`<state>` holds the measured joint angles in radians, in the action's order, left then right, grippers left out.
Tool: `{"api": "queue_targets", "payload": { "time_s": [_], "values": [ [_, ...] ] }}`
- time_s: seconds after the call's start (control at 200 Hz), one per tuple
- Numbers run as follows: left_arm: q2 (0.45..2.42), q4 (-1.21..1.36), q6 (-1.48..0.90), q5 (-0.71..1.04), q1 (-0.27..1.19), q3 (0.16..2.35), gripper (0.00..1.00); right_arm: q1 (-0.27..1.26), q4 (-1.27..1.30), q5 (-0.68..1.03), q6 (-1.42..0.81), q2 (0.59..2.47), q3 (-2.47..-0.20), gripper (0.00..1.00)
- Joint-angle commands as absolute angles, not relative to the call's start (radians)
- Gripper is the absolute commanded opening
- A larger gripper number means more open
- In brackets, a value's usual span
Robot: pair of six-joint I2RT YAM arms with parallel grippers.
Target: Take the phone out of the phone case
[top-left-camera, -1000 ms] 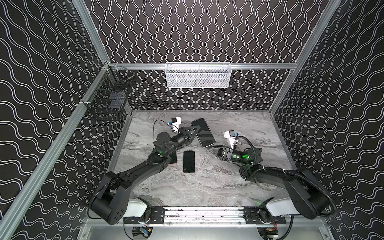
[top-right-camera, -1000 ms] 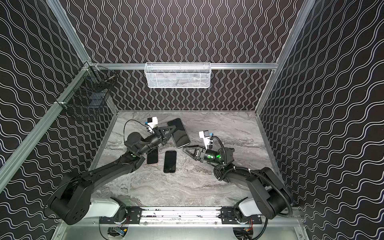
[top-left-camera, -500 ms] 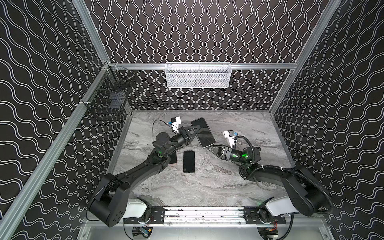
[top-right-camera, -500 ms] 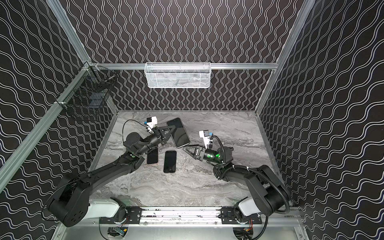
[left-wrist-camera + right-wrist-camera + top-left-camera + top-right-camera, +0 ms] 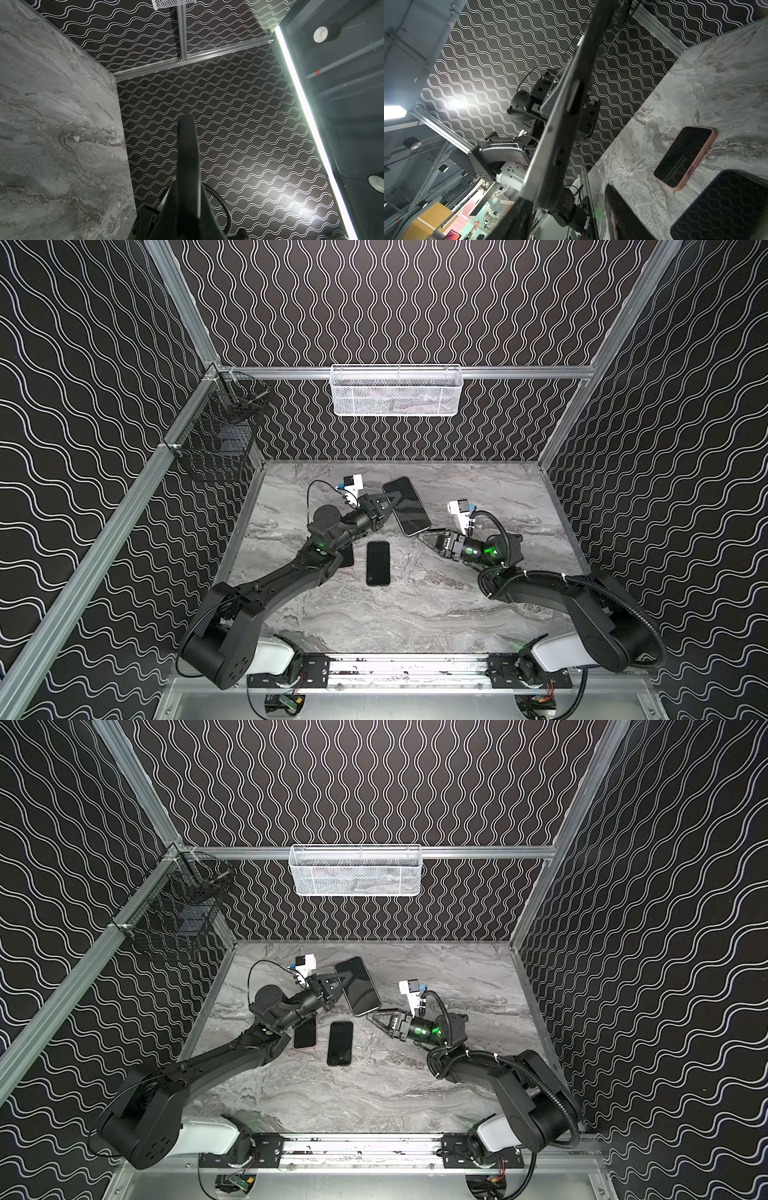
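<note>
Spreading under the raised phone (image 5: pixel 409 506), a marble tabletop (image 5: pixel 415 614) meets wavy-patterned walls (image 5: pixel 395 302).

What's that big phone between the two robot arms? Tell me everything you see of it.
The big phone is a dark slab with rounded corners and a glossy, unlit screen facing up. Its rim looks grey, with button slots. It is raised at a tilt over the table. The left gripper is shut on its long side; the right gripper stands open around its near corner.
</note>
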<state>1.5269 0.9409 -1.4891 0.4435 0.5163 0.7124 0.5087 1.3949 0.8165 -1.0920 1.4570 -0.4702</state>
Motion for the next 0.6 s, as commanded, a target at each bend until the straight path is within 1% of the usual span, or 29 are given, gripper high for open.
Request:
{"api": "queue_targets", "payload": {
  "time_s": [0.0,0.596],
  "values": [
    [1.531,1.011,-1.497,0.443,0.518,0.713,0.0,0.508,1.437,0.825,-1.083,1.45,-0.477,0.57],
    [1.497,0.997,-1.498,0.449,0.522,0.708,0.0,0.477,1.584,0.826,-1.174,1.533,-0.479,0.56]
  ]
}}
